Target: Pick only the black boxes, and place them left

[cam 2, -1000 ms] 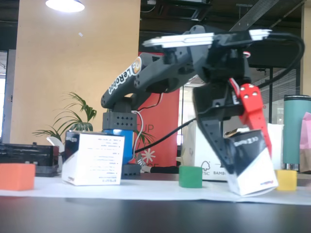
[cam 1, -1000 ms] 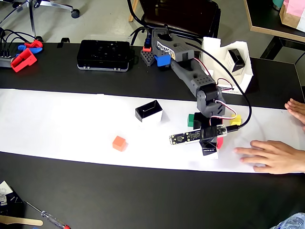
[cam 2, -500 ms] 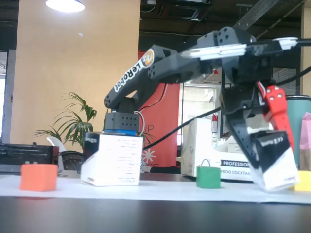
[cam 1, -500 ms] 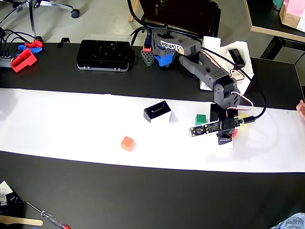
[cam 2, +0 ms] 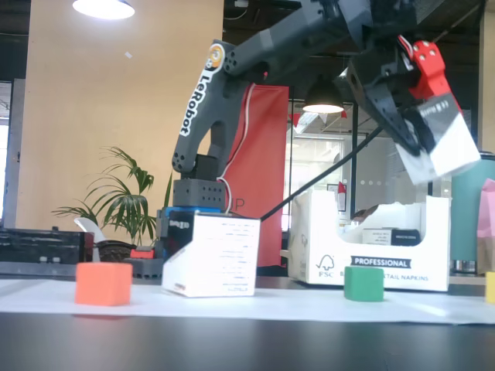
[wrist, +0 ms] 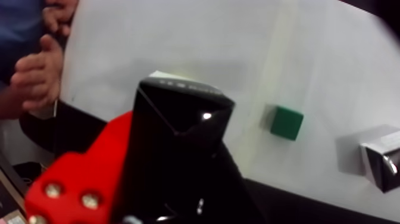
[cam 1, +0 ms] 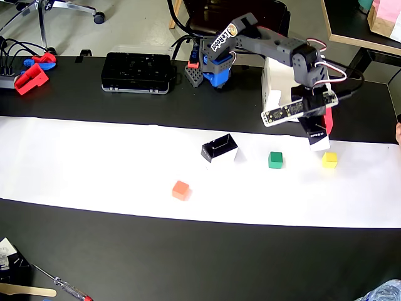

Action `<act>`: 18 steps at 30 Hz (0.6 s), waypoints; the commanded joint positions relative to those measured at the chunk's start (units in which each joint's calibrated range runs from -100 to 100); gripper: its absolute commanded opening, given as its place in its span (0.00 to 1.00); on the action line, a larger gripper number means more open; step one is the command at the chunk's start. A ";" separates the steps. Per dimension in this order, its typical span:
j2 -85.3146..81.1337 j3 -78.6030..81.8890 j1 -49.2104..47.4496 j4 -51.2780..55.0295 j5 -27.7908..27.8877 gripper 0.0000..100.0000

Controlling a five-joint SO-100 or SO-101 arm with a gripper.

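Your pincer (cam 2: 430,130) is clamped on one black box (cam 1: 315,133), held tilted in the air, clear of the desk (cam 1: 188,263), above the right end of the white paper strip (cam 1: 94,163) in the overhead view. A second black box (cam 1: 219,150) rests on that strip, left of the green cube (cam 1: 275,160).

Green cube (cam 1: 275,160), yellow cube (cam 1: 329,160), orange cube (cam 1: 181,190) on white paper (cam 1: 94,163).
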 commanded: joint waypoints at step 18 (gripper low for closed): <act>-41.06 44.18 -24.22 -0.62 0.09 0.06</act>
